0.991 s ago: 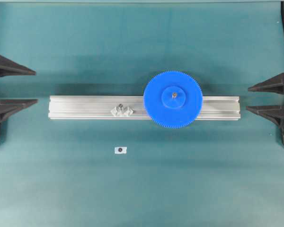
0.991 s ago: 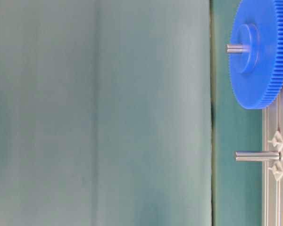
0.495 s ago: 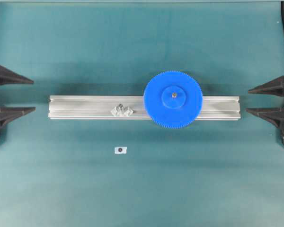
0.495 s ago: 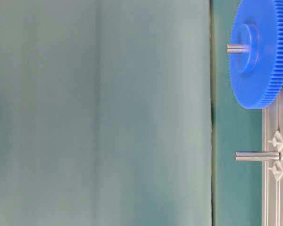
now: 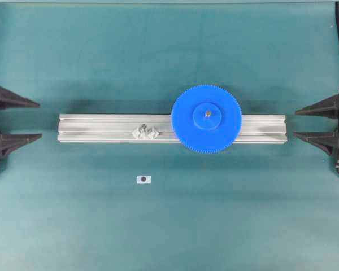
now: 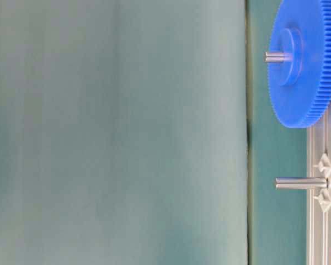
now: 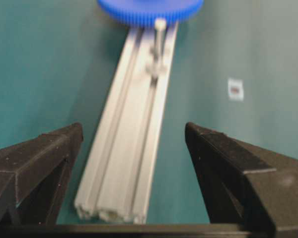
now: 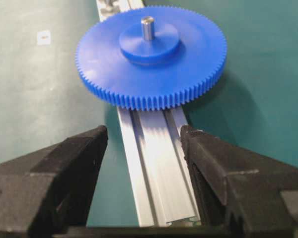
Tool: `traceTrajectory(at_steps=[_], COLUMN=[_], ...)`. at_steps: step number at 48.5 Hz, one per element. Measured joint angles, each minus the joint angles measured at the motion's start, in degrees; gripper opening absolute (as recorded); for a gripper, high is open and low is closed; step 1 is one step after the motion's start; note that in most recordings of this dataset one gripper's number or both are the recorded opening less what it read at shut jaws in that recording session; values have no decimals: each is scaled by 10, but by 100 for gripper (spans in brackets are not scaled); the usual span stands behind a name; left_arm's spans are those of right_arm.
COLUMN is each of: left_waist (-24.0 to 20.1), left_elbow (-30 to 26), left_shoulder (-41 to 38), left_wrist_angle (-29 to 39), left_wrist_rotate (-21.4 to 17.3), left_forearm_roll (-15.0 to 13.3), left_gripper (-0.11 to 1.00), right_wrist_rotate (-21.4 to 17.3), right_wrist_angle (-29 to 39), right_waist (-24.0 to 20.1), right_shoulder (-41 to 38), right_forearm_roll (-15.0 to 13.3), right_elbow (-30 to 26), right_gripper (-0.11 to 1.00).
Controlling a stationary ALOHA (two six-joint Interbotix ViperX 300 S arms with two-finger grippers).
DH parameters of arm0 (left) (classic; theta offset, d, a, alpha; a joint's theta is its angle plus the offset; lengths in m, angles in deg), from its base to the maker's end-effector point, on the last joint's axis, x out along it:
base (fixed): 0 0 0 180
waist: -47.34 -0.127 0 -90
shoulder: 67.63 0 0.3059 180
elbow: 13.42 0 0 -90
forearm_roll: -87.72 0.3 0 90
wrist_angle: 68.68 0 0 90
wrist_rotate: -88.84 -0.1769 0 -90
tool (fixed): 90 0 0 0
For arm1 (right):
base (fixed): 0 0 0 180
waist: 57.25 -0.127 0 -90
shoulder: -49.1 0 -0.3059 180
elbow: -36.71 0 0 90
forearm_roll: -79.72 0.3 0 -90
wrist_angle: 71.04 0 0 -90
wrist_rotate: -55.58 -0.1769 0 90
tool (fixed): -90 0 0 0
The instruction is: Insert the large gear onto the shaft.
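The large gear (image 5: 187, 121) is a bright-blue toothed disc lying flat over the aluminium rail (image 5: 101, 129). It sits on the shaft, whose grey tip (image 5: 207, 113) pokes up through the hub. The gear also shows in the table-level view (image 6: 311, 83) and the right wrist view (image 8: 104, 57). A second, bare pin (image 5: 143, 129) stands on its clear winged base further left. My left gripper (image 5: 39, 120) is open and empty off the rail's left end. My right gripper (image 5: 295, 123) is open and empty off the right end.
A small white tag with a dark dot (image 5: 143, 179) lies on the green mat in front of the rail. In the left wrist view the rail end (image 7: 114, 198) lies between the open fingers (image 7: 44, 158). The right wrist view shows the other end (image 8: 161, 173).
Both open grippers have shifted a little toward the front of the table, the left one more, and it has also drawn slightly left. The gear and rail have not moved.
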Motion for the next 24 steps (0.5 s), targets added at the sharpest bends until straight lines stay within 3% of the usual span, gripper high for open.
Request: traceTrajectory(at_steps=[24], left_waist=[0], left_elbow=[44], left_shoulder=[0], left_wrist_angle=[-47], left_wrist_rotate=[8], left_forearm_roll=[0], left_gripper=[88], right_wrist_rotate=[0], right_wrist_angle=[-2], right_waist=[0], right_shoulder=[0], right_forearm_roll=[0], right_elbow=[-1], right_gripper=[69])
